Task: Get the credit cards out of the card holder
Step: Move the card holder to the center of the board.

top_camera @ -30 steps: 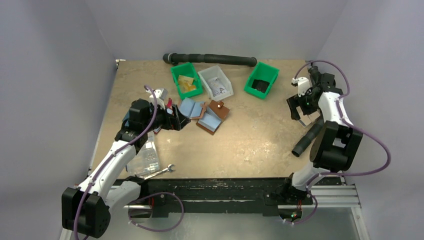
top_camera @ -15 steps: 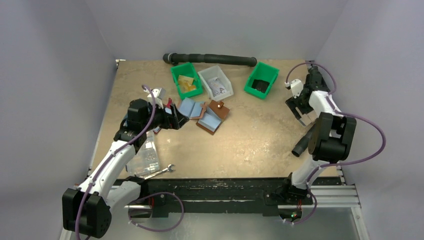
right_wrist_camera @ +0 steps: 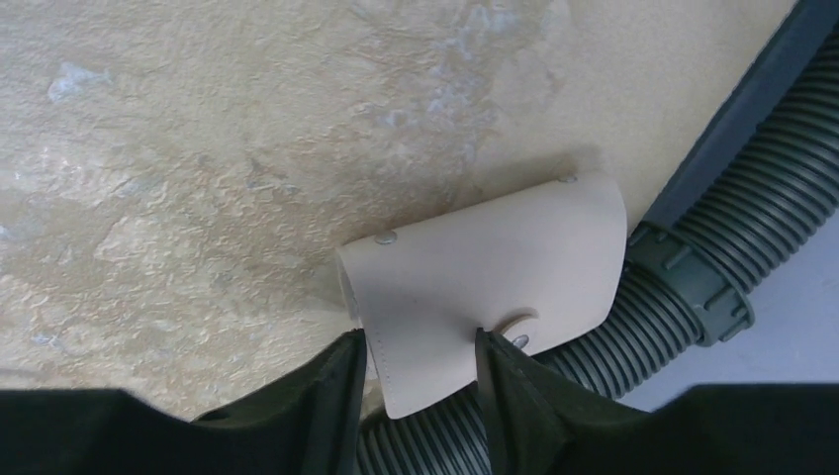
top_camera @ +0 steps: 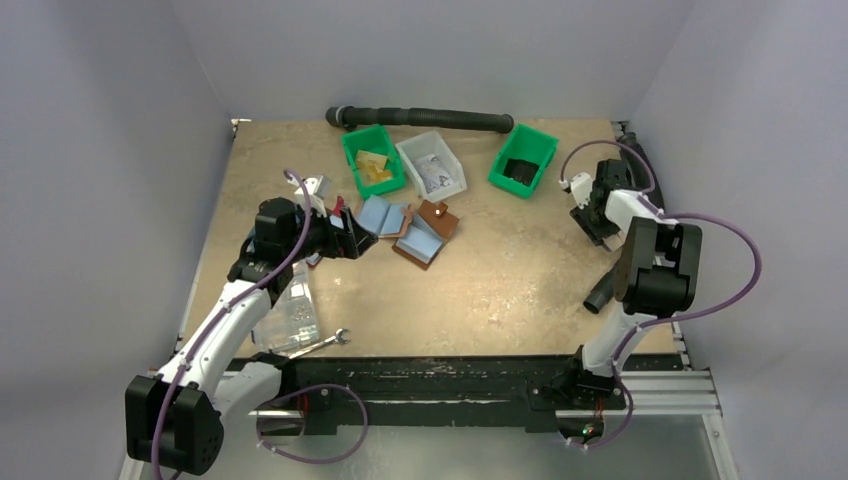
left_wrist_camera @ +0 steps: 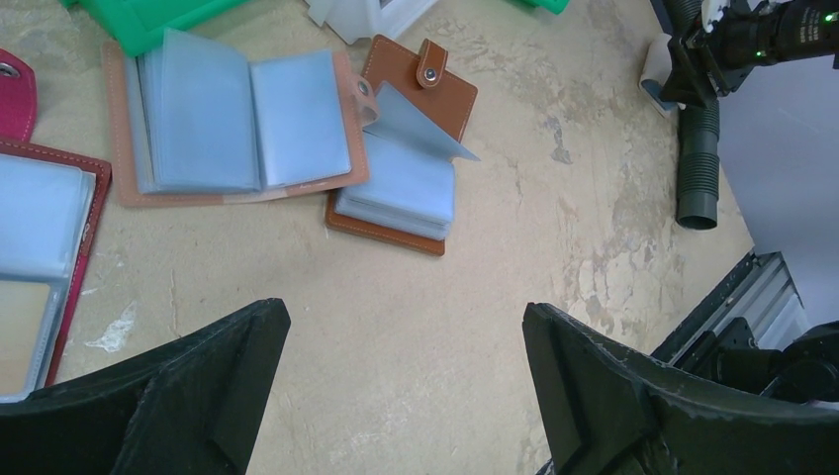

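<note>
Cream-coloured and soft-looking, with small snap studs, the card holder point(right_wrist_camera: 485, 257) lies flat at the far right edge of the table point(right_wrist_camera: 198, 148). Its far side is pushed up against a ribbed grey hose point(right_wrist_camera: 752, 228). That spot is probably why the right arm has the job, as the left could hardly reach it. The right gripper point(right_wrist_camera: 419, 341) straddles the holder's near end, one finger at each side, seemingly touching it or just short of it. Whether the pinch is made, I cannot tell. Taking it by the narrow free end looks sensible, since the hose blocks the other side and a lift here would draw it clear. None of the credit cards show, so presumably they sit inside. Well apart, on the left half of the table, the left gripper point(left_wrist_camera: 404, 315) hangs spread wide with nothing between its fingers, above bare tabletop. It is near a brown wallet point(left_wrist_camera: 406, 188) and an open tan wallet point(left_wrist_camera: 237, 129), both with blue sleeves. I judge it is waiting as the second hand to pull the cards once the holder is brought over.
</note>
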Action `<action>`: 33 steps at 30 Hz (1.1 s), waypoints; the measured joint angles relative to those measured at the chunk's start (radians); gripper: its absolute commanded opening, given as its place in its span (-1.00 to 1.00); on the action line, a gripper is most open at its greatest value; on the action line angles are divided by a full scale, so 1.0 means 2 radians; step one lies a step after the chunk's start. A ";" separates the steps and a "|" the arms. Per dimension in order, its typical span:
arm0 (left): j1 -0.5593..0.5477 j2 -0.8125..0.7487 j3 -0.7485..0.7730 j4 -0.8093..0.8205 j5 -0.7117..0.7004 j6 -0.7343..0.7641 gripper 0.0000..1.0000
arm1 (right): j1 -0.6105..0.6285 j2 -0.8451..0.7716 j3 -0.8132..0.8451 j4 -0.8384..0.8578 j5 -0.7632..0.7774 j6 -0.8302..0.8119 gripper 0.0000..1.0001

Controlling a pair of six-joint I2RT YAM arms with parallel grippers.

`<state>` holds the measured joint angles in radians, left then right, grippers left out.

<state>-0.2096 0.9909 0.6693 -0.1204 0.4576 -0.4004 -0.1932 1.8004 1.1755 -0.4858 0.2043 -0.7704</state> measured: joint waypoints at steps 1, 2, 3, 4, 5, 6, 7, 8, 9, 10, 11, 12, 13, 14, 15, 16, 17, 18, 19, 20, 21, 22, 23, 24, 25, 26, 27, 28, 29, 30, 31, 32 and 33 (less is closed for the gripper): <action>0.000 0.000 0.000 0.000 0.000 0.000 0.95 | 0.003 0.001 -0.003 0.004 0.004 -0.001 -0.27; 0.000 0.000 0.000 0.000 0.000 0.000 0.95 | 0.006 0.003 -0.005 0.007 0.007 -0.002 -0.43; 0.000 0.000 0.000 0.000 0.000 0.000 0.96 | 0.008 0.004 -0.007 0.010 0.007 -0.004 -0.62; 0.000 0.000 0.000 0.000 0.000 0.000 0.95 | 0.010 0.004 -0.011 0.014 0.009 -0.006 -0.78; 0.000 0.000 0.000 0.000 0.000 0.000 0.96 | 0.014 0.002 -0.014 0.016 0.012 -0.009 -0.95; 0.000 0.000 0.000 0.000 0.000 0.000 0.95 | 0.019 -0.002 -0.018 0.020 0.014 -0.011 -1.00; 0.000 0.000 0.000 0.000 0.000 0.000 0.95 | 0.024 -0.005 -0.023 0.024 0.017 -0.014 -1.00; 0.000 0.000 0.000 0.000 0.000 0.000 0.95 | 0.027 -0.009 -0.028 0.029 0.019 -0.016 -1.00; 0.001 0.000 0.000 0.000 0.000 0.000 0.95 | 0.031 -0.013 -0.034 0.034 0.019 -0.018 -1.00; 0.001 0.000 0.000 0.000 0.000 0.000 0.95 | 0.035 -0.019 -0.042 0.038 0.018 -0.018 -1.00; 0.002 0.000 0.000 0.000 0.000 0.000 0.95 | 0.040 -0.028 -0.051 0.040 0.017 -0.019 -1.00; 0.002 0.000 0.000 0.000 0.001 0.000 0.95 | 0.048 -0.037 -0.060 0.041 0.014 -0.019 -1.00; 0.003 0.000 0.000 0.000 0.001 0.000 0.95 | 0.058 -0.046 -0.069 0.041 0.009 -0.020 -1.00; 0.003 0.000 0.000 0.000 0.001 0.000 0.95 | 0.069 -0.055 -0.078 0.039 0.004 -0.020 -1.00; 0.004 0.000 0.000 0.000 0.001 0.000 0.95 | 0.085 -0.067 -0.087 0.037 -0.004 -0.020 -1.00; 0.004 0.000 0.000 0.000 0.001 0.000 0.95 | 0.103 -0.080 -0.095 0.031 -0.014 -0.020 -1.00; 0.004 0.000 0.000 0.000 0.001 0.000 0.95 | 0.123 -0.093 -0.102 0.026 -0.026 -0.020 -1.00; 0.004 0.001 0.000 0.000 0.001 0.000 0.95 | 0.143 -0.106 -0.109 0.020 -0.040 -0.020 -1.00; 0.004 0.001 0.000 0.000 0.001 0.000 0.95 | 0.167 -0.120 -0.115 0.012 -0.058 -0.020 -1.00; 0.004 0.002 0.000 0.000 0.002 0.000 0.95 | 0.184 -0.130 -0.119 0.006 -0.072 -0.020 -1.00; 0.004 0.003 0.000 0.000 0.002 0.000 0.95 | 0.208 -0.142 -0.122 -0.002 -0.088 -0.020 -1.00; 0.004 0.004 0.000 0.000 0.002 0.000 0.95 | 0.231 -0.152 -0.125 -0.011 -0.108 -0.019 -1.00; 0.004 0.006 0.000 0.000 0.002 0.000 0.94 | 0.253 -0.160 -0.126 -0.020 -0.126 -0.019 -1.00; 0.004 0.007 0.000 0.000 0.002 0.000 0.94 | 0.275 -0.166 -0.126 -0.027 -0.141 -0.018 -1.00; 0.004 0.008 0.000 0.000 0.004 0.000 0.94 | 0.300 -0.169 -0.128 -0.032 -0.157 -0.016 -1.00; 0.004 0.009 0.000 0.001 0.005 0.000 0.94 | 0.323 -0.171 -0.130 -0.035 -0.171 -0.015 -1.00; 0.004 0.011 0.000 0.001 0.006 0.000 0.94 | 0.346 -0.171 -0.134 -0.037 -0.184 -0.014 -1.00; 0.004 0.013 0.000 0.001 0.008 0.000 0.93 | 0.364 -0.169 -0.139 -0.038 -0.193 -0.013 -0.97; 0.004 0.014 0.000 0.002 0.011 0.000 0.92 | 0.385 -0.168 -0.144 -0.041 -0.204 -0.013 -0.75; 0.004 0.016 0.000 0.004 0.015 0.000 0.92 | 0.404 -0.166 -0.148 -0.043 -0.214 -0.012 -0.48; 0.004 0.018 0.000 0.006 0.019 0.000 0.92 | 0.421 -0.165 -0.151 -0.049 -0.223 -0.012 -0.20; 0.004 0.020 -0.002 0.012 0.024 -0.002 0.91 | 0.435 -0.165 -0.152 -0.055 -0.234 -0.012 0.01; 0.004 0.023 -0.004 0.019 0.031 -0.005 0.90 | 0.443 -0.165 -0.152 -0.061 -0.245 -0.010 0.13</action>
<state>-0.2020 1.0359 0.6621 -0.0818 0.5190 -0.4095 0.6926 1.4700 0.8711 -0.6071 -0.2852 -0.7895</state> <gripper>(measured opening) 0.963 0.338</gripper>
